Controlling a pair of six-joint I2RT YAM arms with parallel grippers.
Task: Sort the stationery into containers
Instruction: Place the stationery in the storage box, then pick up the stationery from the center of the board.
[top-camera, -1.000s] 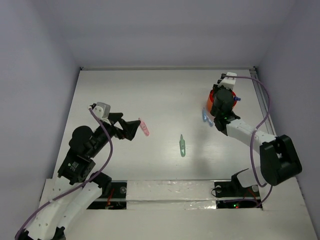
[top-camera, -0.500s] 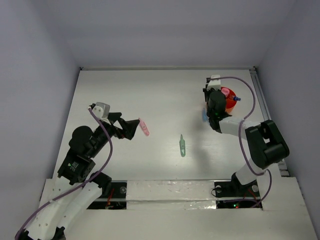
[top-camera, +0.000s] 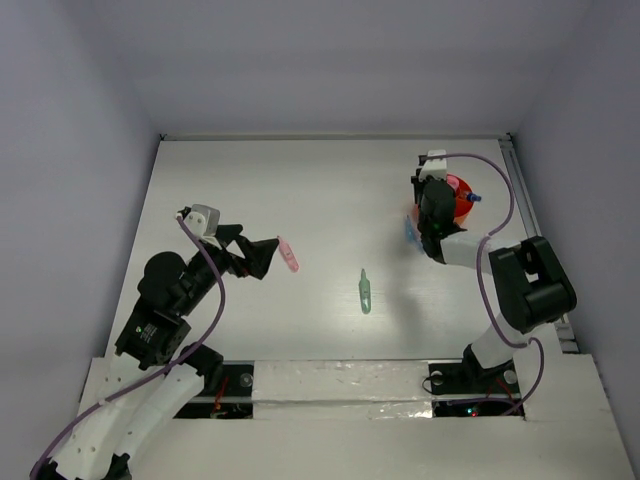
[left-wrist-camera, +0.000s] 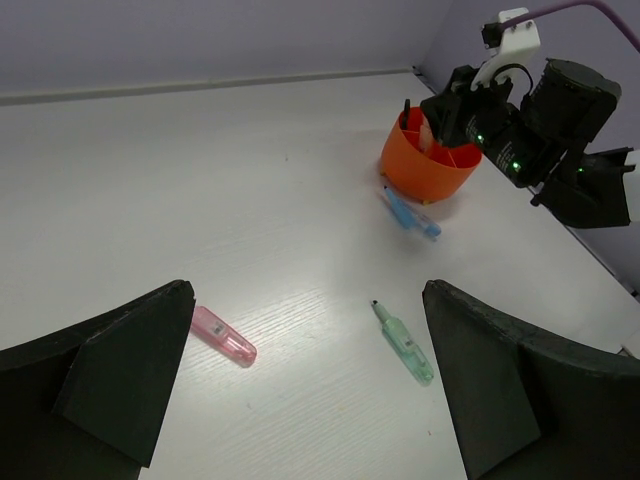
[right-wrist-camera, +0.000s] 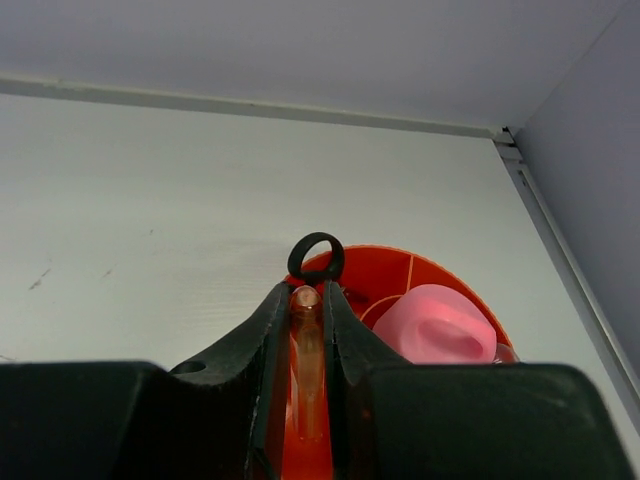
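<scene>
The left gripper (left-wrist-camera: 308, 295) hangs high over the table (left-wrist-camera: 200, 170), fingers spread wide and holding nothing. The pink stick (left-wrist-camera: 224, 336) lies just ahead of its left finger. The green stick (left-wrist-camera: 405, 343) lies near the right finger, well apart from the pink one. Farther out, the blue stick (left-wrist-camera: 411, 214) lies against the foot of the bowl (left-wrist-camera: 420, 178). The right gripper (right-wrist-camera: 305, 292) hangs over the bowl's near rim, fingers pressed together on an orange stick (right-wrist-camera: 305, 360). Inside the bowl, the scissors (right-wrist-camera: 294, 260) stand ring up beside a pink cap (right-wrist-camera: 440, 325).
</scene>
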